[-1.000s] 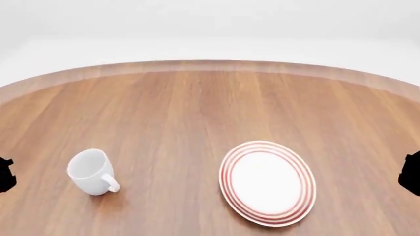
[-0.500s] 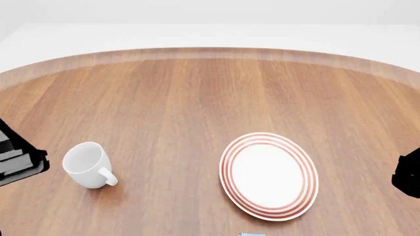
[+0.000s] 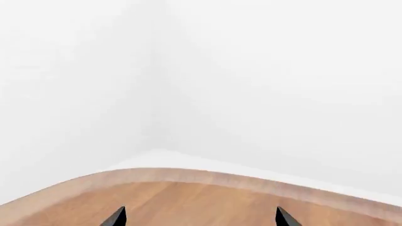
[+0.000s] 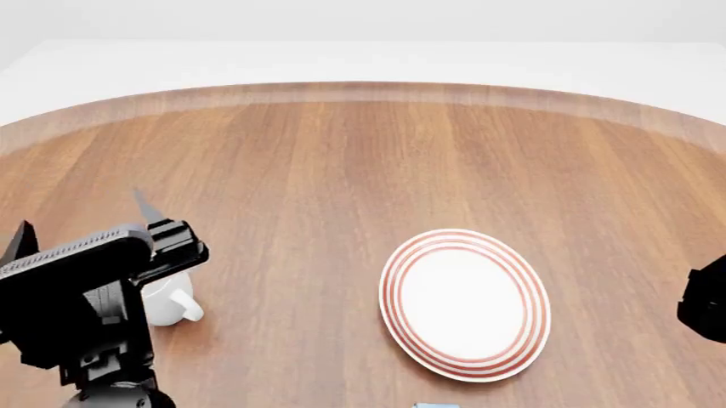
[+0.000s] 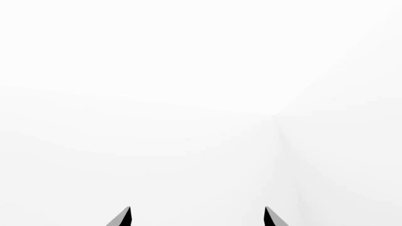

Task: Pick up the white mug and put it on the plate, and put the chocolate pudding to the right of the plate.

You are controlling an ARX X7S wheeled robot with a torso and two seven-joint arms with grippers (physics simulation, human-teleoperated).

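Overhead, the head camera looks down on a round wooden table (image 4: pixel 340 170). At its near left, the left gripper (image 4: pixel 85 225) is raised above the tabletop, its two dark fingertips spread well apart with nothing between them. The left wrist camera confirms this: two black tips stand wide apart over the table's far edge and a blank white wall, so it points outward, not down at anything.

Just beneath and behind that gripper's body sits the white mug (image 4: pixel 170 302). Only a sliver of its side and loop handle shows; the arm covers the rest, so its rim and any tilt cannot be judged. The gripper probably hovers here because the mug is the first thing to lift.

Well off to the gripper's right lies the plate (image 4: pixel 463 364), white with red rings, bare and ready for the mug.

Only a dark edge of the right arm shows at the far right of the head view. The right gripper (image 5: pixel 196 217) appears in its own wrist view as two black tips held apart against blank white.

A tiny blue fragment at the bottom edge, below the plate, may be the chocolate pudding (image 4: pixel 434 405); too little shows to be sure.
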